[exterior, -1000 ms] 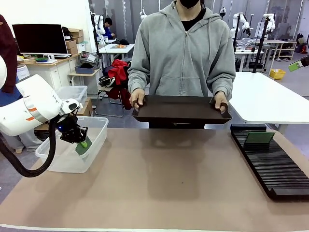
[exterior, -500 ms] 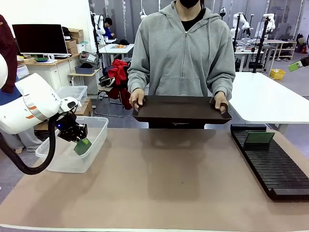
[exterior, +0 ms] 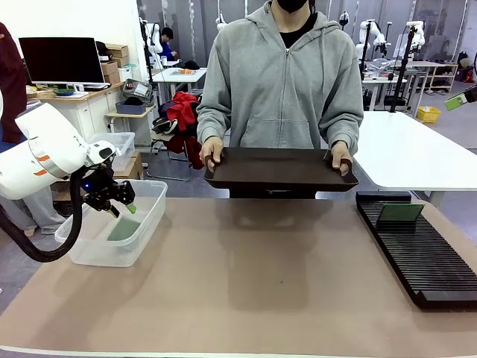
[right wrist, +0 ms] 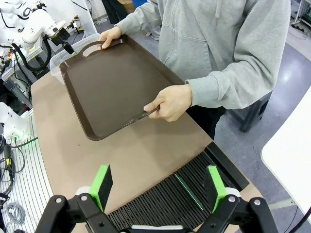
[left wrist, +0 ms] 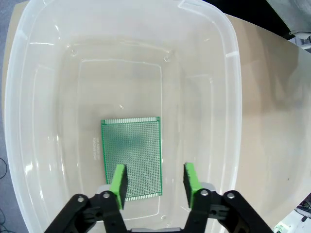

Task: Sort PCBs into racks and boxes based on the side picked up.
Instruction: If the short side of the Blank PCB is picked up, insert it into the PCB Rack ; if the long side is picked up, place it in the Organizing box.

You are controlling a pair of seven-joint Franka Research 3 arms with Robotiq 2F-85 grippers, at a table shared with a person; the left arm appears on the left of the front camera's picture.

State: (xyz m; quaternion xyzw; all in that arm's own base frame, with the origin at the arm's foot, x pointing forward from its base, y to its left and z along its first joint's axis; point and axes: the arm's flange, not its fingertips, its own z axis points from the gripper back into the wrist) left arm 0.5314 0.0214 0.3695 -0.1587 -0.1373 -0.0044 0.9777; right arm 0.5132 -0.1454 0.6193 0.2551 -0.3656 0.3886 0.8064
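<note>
Tub (exterior: 112, 237) of clear plastic sits at the left edge of the tabletop (exterior: 246, 283), and the left arm curves over it from the left side, its wrist bent downward so the left gripper (exterior: 119, 206) hangs above the tub's opening. In the left wrist view that gripper (left wrist: 154, 180) has its jaws spread apart with nothing between the green pads (left wrist: 118, 180); it has let go. A longer PCB (left wrist: 131, 155) lies flat on the tub's floor below, free of the pads, its long axis running along the tub's length, its nearer short end by the end wall closest to the gripper.

The right gripper (right wrist: 158, 187) is held high over the right side of the tabletop, jaws wide and empty, looking down on the black slotted rack (exterior: 417, 250). A second PCB (exterior: 400, 212) stands upright on its long edge in a slot near the rack's far end, its face turned toward the robot.

A person at the far edge holds a dark brown tray (exterior: 277, 168) level by both handles, one hand (exterior: 212, 151) on each end.
</note>
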